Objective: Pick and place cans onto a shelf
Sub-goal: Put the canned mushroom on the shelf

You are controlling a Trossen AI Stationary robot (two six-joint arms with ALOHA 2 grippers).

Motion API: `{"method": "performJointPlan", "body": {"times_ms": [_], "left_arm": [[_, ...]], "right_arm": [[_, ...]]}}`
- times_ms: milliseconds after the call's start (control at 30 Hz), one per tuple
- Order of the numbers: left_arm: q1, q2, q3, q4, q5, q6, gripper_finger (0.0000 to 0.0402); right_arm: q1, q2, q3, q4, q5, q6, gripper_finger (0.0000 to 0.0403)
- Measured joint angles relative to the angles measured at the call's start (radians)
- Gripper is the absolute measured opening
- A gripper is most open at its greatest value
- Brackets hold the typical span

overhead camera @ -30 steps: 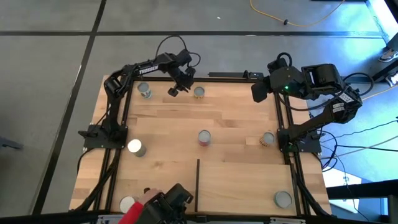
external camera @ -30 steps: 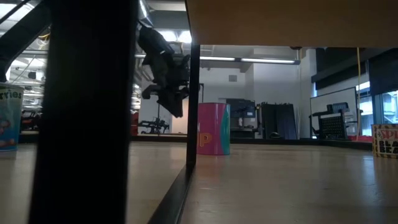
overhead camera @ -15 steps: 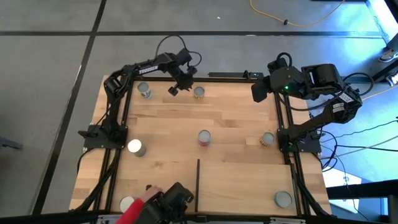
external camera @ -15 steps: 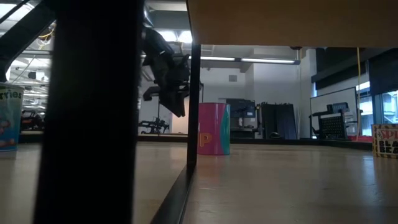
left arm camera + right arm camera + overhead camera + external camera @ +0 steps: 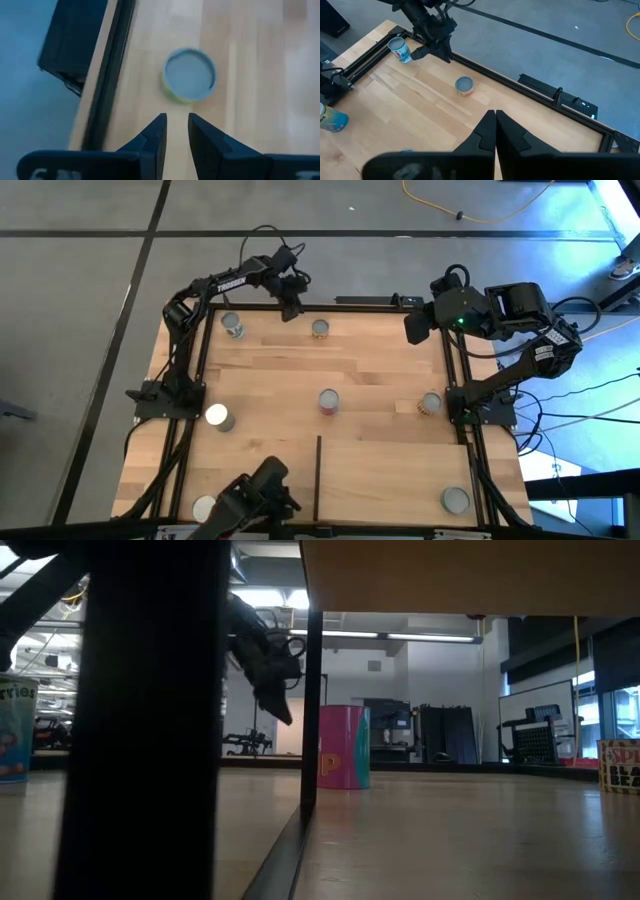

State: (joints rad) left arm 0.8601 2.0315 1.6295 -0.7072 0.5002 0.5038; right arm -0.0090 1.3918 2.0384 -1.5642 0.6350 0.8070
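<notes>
High view: my left gripper (image 5: 291, 308) hangs at the table's far edge, fingers parted, empty, near a can (image 5: 320, 328). My right gripper (image 5: 413, 326), closed, waits above the table, just inside the far right corner.

Both arms are built of dark, near-black links with rounded joint housings. The left arm (image 5: 215, 286) carries white lettering along its upper link, and thin black cables loop out above its wrist. The left end effector (image 5: 175, 131) has two black, wedge-shaped fingers tapering to blunt tips. The right arm (image 5: 520, 370) has bulkier black housings, a small green light glowing near one joint, white markings on its slanted link, and bundled cables. The right end effector (image 5: 495, 124) shows matching dark angular fingers on a broad black crossbar.
</notes>
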Motion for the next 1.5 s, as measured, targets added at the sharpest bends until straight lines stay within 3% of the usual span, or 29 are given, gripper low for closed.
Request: {"method": "performJointPlan", "body": {"times_ms": [133,267,567,800,1500], "left_arm": [[-0.007,0.0,0.0,0.056,0.093,-0.164,0.0072],[-0.008,0.0,0.0,0.106,0.035,-0.321,0.0072],[0.004,0.087,0.001,0.125,0.123,-0.466,0.0072],[-0.008,0.107,0.001,0.139,0.004,-0.413,0.0072],[-0.057,0.108,0.001,0.16,-0.066,-0.336,0.0072]], "right_arm": [[0.0,0.0,0.0,0.0,0.0,0.001,0.0005],[0.0,0.002,0.0,0.003,0.003,0.002,0.0005],[0.0,0.034,0.0,0.01,0.002,0.002,0.0005],[0.0,0.052,0.0,0.012,0.001,0.003,0.0005],[0.0,0.054,0.0,0.012,0.0,0.0,0.0005]]}}
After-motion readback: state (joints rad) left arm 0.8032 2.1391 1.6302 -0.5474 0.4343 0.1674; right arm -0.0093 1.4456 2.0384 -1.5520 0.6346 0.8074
